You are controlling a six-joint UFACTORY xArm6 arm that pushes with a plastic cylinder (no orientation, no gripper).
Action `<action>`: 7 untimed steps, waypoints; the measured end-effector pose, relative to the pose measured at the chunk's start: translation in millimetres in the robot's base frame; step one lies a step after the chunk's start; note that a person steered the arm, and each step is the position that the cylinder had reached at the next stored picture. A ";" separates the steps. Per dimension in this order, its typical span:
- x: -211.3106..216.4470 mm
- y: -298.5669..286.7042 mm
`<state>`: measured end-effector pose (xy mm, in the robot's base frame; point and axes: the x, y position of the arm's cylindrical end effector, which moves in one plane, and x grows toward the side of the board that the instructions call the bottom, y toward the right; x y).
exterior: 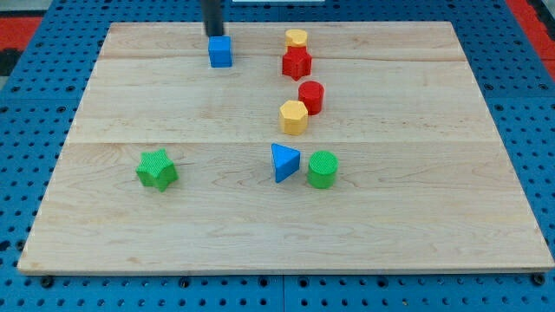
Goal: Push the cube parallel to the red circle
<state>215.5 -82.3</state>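
- My tip stands at the view's top, just behind the blue cube, touching it or nearly so; I cannot tell which.
- The arm carries no jaws; it ends in a plain dark rod, so there is nothing spread or pinched to report.
- The blue cube sits near the top edge of the wooden counter, left of the middle, well apart from the other blocks.
- The red cylinder, the task's red circle, lies to the cube's right and lower in the view, near the board's centre line.
- A yellow hexagonal block touches or almost touches the red cylinder at its lower left.
- A red star-shaped block sits above the red cylinder, about level with the blue cube.
- A small yellow block, its exact shape hard to make out, rests just above the red star, close against it.
- A blue triangle lies below the yellow hexagon, with a green cylinder just beside it on the view's right.
- A green star stands alone toward the view's left, level with the triangle.
- The counter rests on a blue perforated base.
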 end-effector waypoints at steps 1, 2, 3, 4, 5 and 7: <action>0.0 1.7; 11.1 1.5; 35.6 -0.6; 47.5 -2.4; 49.0 -3.7; 49.0 -9.7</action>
<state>264.5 -92.0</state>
